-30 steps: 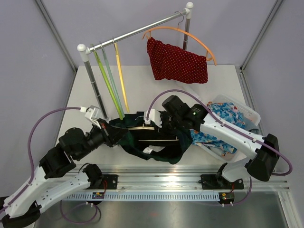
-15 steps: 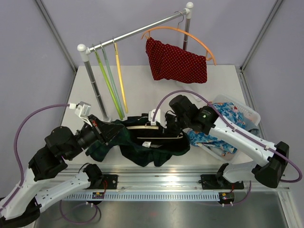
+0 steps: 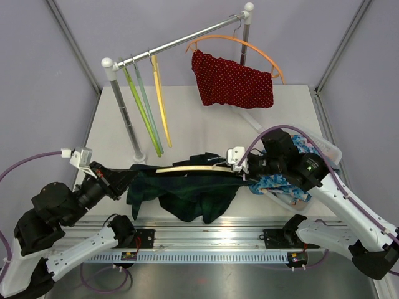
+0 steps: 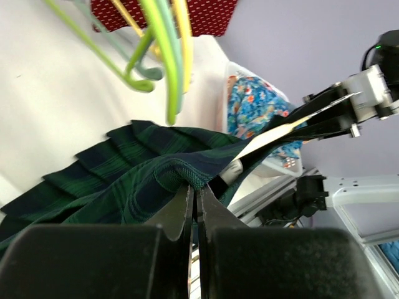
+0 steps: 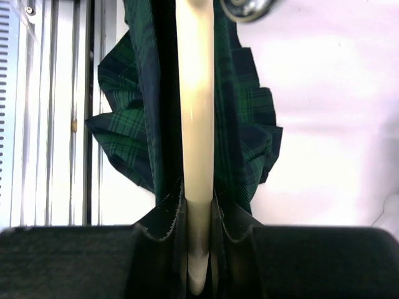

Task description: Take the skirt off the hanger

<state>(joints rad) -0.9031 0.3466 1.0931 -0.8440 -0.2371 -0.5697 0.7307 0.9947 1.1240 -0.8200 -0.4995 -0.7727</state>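
Status: removal under way, not complete; the skirt point(image 3: 187, 193) is still draped along the cream hanger point(image 3: 187, 168), with its pleats sagging below the hanger. The left gripper point(image 4: 195, 200) is clamped tight on a fold of the skirt's edge just off the hanger's left end. The right gripper point(image 5: 198, 205) pinches the hanger's right end; fabric lies along both sides of the hanger there, beside the fingers. Remaining, as judged: draw the fabric clear of the hanger.
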